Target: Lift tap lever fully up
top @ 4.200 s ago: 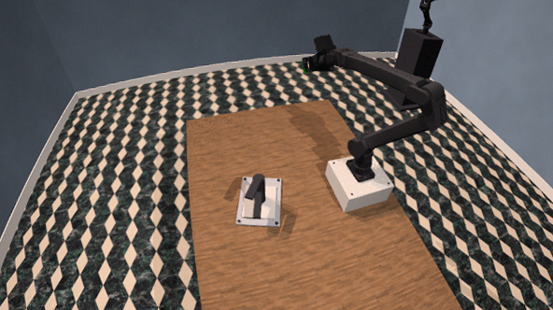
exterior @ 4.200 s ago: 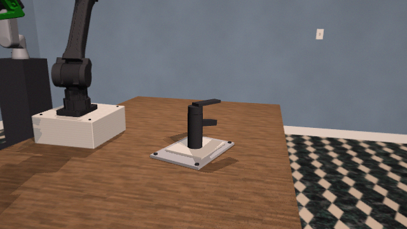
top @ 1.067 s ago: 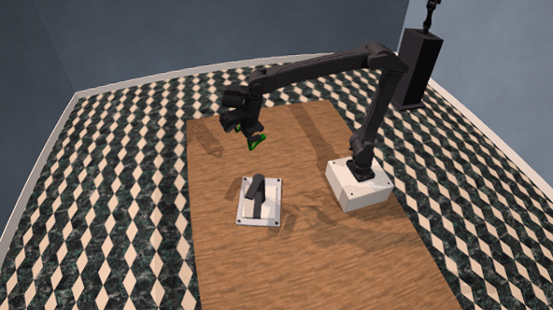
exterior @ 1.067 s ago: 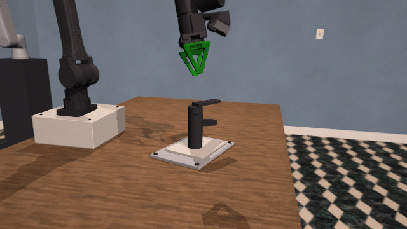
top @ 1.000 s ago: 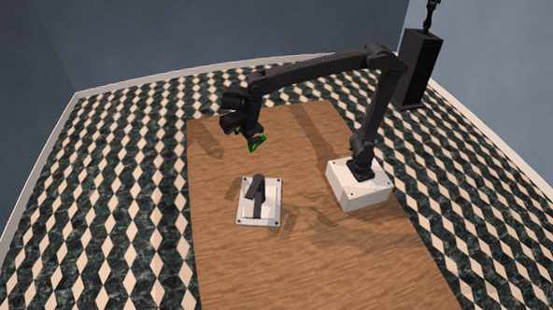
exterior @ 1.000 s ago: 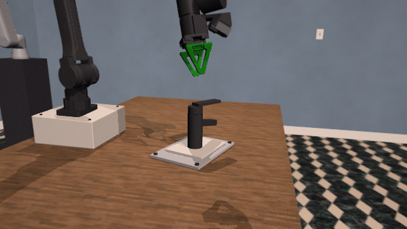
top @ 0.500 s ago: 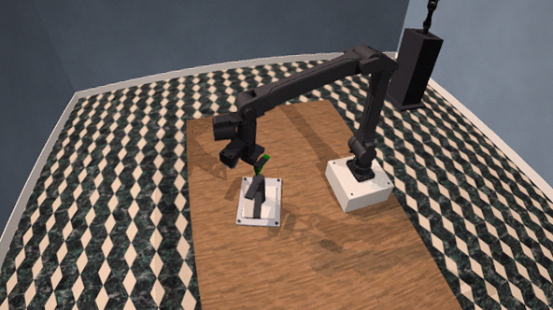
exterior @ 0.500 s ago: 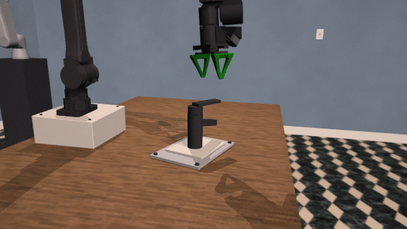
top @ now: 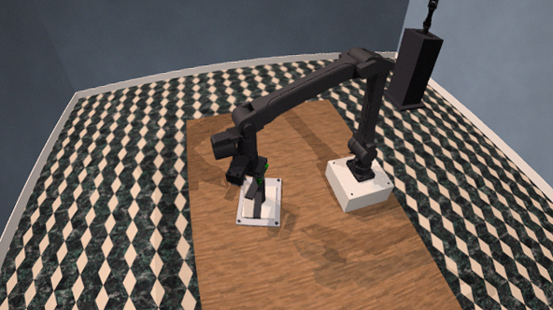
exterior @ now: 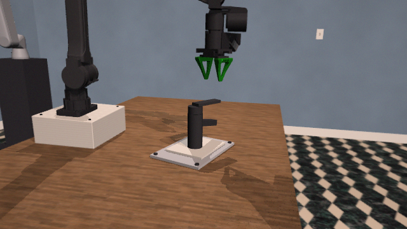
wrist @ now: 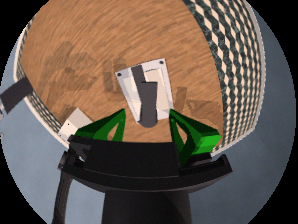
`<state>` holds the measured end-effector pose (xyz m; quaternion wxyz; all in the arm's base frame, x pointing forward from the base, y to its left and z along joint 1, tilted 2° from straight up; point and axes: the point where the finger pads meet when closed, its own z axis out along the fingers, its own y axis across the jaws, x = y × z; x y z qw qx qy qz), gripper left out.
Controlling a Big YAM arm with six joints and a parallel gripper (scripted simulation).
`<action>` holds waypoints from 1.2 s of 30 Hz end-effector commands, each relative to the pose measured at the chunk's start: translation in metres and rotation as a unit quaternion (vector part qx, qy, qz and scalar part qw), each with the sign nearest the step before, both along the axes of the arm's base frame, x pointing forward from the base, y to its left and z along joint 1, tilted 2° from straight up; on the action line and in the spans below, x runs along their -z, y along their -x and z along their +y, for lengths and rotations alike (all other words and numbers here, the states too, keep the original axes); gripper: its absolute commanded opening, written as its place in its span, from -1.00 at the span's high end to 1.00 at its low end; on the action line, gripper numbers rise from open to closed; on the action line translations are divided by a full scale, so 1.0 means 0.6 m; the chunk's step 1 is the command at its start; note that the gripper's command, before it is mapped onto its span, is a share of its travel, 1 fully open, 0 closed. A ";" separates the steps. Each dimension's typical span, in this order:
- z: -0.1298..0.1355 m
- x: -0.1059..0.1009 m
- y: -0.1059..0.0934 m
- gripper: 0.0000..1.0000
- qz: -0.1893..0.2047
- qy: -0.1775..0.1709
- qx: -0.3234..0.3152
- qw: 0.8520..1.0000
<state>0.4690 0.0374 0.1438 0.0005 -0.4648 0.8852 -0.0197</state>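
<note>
- The tap (exterior: 194, 127) stands upright on a pale square plate (exterior: 165, 155) near the middle of the wooden counter (exterior: 95, 191); its lever (exterior: 206, 102) lies close to level at the top of the post, pointing the same way as the short spout (exterior: 210, 122) below it.
- The lever looks to be down, so the lift is not yet begun.
- The gripper (exterior: 213, 76) hangs in the air well above the lever, pointing straight down; nothing is in contact.
- Its green jaws stand part-way closed with only air between them, clamped on nothing.
- In the wrist view the tap (wrist: 148, 99) lies between the two green fingers, so the line-up looks fair.
- To do this step well, I judge the gripper should come down beside the free end of the lever, not onto it.
- Pressing from above would only hold the lever down; a finger hooked under the tip, or a light pinch on it, suits the lift better.
- The pull should then follow the lever's arc about its hinge at the post.
- The white base block (exterior: 108, 125) of the arm (exterior: 77, 73) is well apart and poses no obstacle.
</note>
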 end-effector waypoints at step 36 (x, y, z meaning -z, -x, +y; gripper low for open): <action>-0.014 0.000 -0.017 1.00 -0.003 0.000 0.008 1.000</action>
